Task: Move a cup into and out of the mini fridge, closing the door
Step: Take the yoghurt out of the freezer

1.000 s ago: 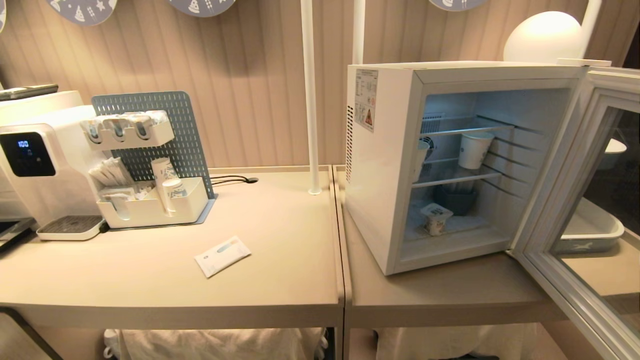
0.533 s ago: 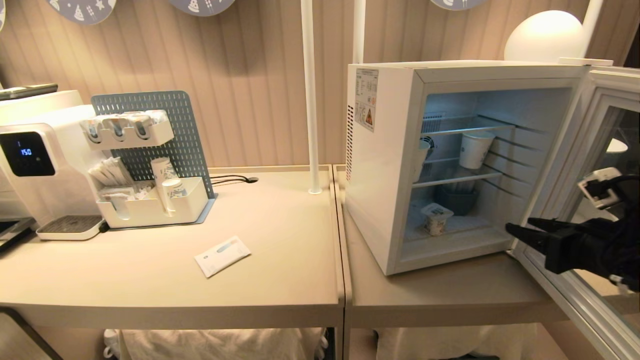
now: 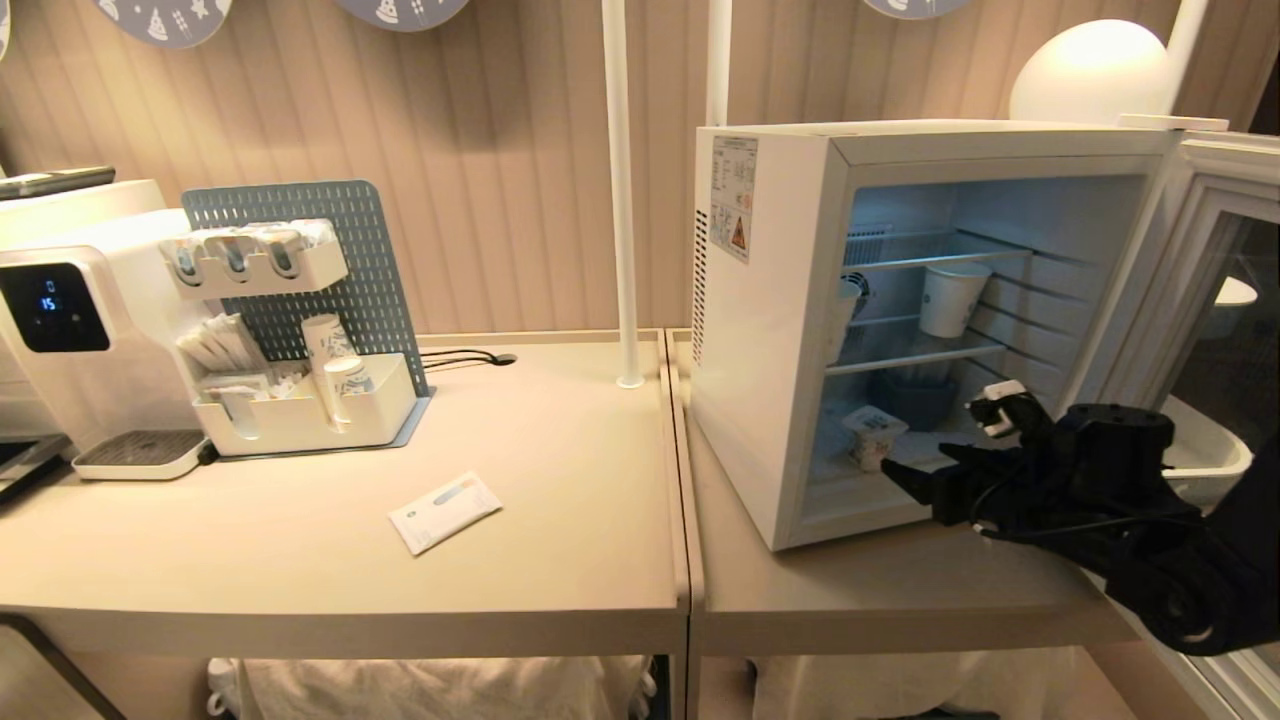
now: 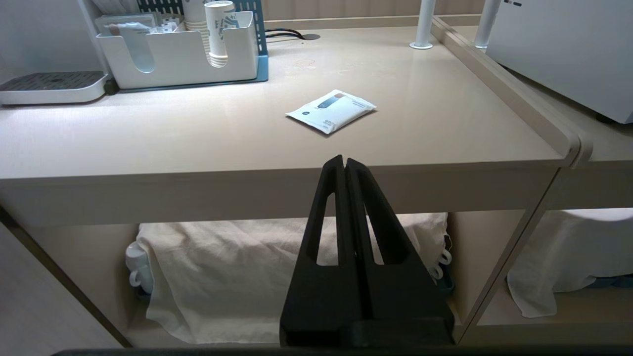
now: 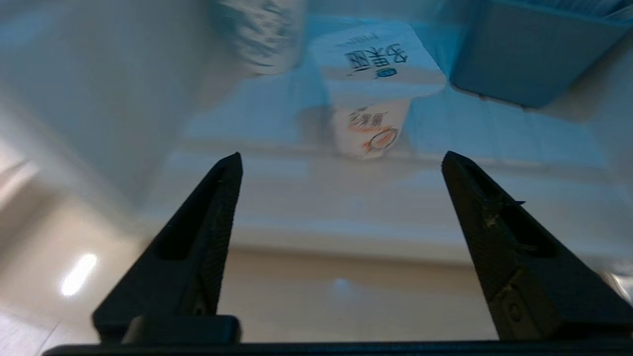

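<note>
The mini fridge (image 3: 760, 330) stands on the right table with its door (image 3: 1190, 300) swung wide open to the right. The cup (image 3: 873, 437), a small white pot with a square foil lid, stands upright on the fridge's floor; the right wrist view shows it (image 5: 373, 94) just ahead. My right gripper (image 3: 915, 467) is at the lower front of the opening, open and empty, a short way short of the cup (image 5: 341, 155). My left gripper (image 4: 344, 160) is shut on nothing, parked below the left table's front edge.
A taller paper cup (image 3: 950, 298) sits on the middle wire shelf and a dark bin (image 3: 910, 400) behind the cup. On the left table lie a white packet (image 3: 444, 511), an organiser with cups (image 3: 300, 400) and a water dispenser (image 3: 60, 320). A white pole (image 3: 620, 200) rises beside the fridge.
My right arm came into view from the right, past the open door, and moved left to the fridge's opening. Its fingers spread open. The cup has not moved.
</note>
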Tool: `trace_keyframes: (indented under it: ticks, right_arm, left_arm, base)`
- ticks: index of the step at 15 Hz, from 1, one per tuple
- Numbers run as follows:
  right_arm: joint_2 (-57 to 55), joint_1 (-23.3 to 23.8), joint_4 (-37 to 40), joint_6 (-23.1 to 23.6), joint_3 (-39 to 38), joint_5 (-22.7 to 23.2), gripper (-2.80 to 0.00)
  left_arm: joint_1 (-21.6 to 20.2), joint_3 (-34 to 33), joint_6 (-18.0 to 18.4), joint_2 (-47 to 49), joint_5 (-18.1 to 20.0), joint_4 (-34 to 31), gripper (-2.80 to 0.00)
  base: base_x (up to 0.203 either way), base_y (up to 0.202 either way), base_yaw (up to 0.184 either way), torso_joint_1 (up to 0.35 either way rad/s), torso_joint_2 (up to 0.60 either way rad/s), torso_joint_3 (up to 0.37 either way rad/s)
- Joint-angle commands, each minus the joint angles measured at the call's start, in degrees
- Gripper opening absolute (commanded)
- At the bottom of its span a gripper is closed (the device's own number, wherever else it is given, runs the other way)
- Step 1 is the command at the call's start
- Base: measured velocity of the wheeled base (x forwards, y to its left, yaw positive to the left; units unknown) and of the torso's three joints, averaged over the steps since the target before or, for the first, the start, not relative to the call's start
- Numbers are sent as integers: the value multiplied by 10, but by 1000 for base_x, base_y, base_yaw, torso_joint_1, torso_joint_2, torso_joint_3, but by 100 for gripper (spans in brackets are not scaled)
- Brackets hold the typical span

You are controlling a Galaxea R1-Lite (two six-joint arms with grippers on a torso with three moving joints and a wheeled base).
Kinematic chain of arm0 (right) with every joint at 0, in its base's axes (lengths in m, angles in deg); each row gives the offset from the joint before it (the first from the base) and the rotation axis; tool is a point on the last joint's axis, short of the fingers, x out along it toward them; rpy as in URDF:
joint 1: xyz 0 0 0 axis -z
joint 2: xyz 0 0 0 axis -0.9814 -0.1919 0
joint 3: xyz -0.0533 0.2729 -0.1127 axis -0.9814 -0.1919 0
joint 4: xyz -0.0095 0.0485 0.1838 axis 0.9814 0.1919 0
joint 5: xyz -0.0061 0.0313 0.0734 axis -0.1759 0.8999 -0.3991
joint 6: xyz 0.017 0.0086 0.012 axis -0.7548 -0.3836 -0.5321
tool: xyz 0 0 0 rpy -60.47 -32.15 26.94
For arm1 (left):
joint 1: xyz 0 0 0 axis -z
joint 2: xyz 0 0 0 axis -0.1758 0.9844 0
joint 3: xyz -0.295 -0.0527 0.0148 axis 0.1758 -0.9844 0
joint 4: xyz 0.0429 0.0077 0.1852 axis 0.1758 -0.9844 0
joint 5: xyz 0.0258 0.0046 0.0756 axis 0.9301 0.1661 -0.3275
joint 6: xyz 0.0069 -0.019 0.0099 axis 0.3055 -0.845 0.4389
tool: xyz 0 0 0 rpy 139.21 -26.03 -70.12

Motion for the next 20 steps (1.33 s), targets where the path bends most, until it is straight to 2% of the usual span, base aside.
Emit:
trace_keyframes:
  ticks: [1,4,8,18,20]
  right_arm:
    - [-81,-2,-7,0,48,-15,0]
    - [-126,-6,-7,-11,114,-70,0]
    - [-163,-12,-3,-24,165,-117,0]
    - [-198,-22,82,-24,282,-123,0]
    - [-200,-27,90,-25,286,-123,0]
  left_arm:
    - [0,0,0,0,0,0,-280]
    - [0,0,-2,0,0,0,-280]
    - [0,0,-2,0,0,0,-280]
    - [0,0,-2,0,0,1,-280]
    - [0,0,-2,0,0,1,-280]
  base:
    - [0,0,0,0,0,0]
    - [0,0,0,0,0,0]
    - [0,0,0,0,0,0]
    - [0,0,0,0,0,0]
    - [0,0,0,0,0,0]
